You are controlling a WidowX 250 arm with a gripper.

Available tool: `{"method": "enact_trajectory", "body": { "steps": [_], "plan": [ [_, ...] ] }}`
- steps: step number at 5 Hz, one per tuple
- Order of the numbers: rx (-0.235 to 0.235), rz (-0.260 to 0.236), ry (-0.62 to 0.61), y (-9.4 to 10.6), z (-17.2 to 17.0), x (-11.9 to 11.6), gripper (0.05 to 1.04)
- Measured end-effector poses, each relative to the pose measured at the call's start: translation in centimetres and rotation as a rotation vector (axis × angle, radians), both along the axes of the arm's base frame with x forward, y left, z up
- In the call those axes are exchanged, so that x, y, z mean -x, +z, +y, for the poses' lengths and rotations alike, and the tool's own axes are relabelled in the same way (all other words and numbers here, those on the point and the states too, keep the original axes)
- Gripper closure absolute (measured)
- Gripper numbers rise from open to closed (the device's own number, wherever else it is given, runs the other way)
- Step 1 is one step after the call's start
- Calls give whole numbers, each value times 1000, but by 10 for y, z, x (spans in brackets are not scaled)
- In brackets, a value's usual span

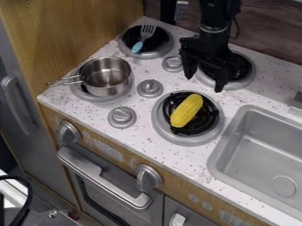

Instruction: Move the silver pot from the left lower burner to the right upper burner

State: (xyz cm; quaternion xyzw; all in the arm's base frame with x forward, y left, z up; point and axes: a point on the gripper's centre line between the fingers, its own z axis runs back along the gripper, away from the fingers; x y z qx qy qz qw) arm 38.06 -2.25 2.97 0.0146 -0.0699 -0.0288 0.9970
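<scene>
The silver pot (106,76) sits upright on the left near burner (99,98), its wire handle (65,80) pointing left and reaching past the counter's edge. The black gripper (204,84) hangs down on the far right side of the stove, in front of part of the right far burner (240,84) — its two fingers stand wide apart, tips pointing down towards the near side. The pot is well apart from it, to the left.

On the left far burner (156,54) lies a toy fork (142,39), blue handle towards the near left and grey tines towards the far side. A yellow toy corn cob (186,110) lies aslant on the black grate of the right near burner (191,140). Three grey knobs (149,88) stand on the speckled white countertop (138,134) between the left and right burners. To the right is a grey sink (259,132) with a round drain (284,186). Below the counter's near edge, two more knobs — one left, one right — sit above the oven handle (103,178).
</scene>
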Motion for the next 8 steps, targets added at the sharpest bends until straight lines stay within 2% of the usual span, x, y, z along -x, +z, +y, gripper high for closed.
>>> {"method": "enact_trajectory", "body": {
  "steps": [1,2,3,4,5,6,8],
  "plan": [
    [-3,52,2,-18,2,7,84],
    [4,74,49,-21,22,9,84],
    [17,55,123,-21,55,7,85],
    [-6,22,154,-14,80,0,84],
    [-20,22,184,-17,100,-7,84],
    [-63,25,221,-15,125,-12,84],
    [-91,103,298,-42,153,1,84]
  ]
}}
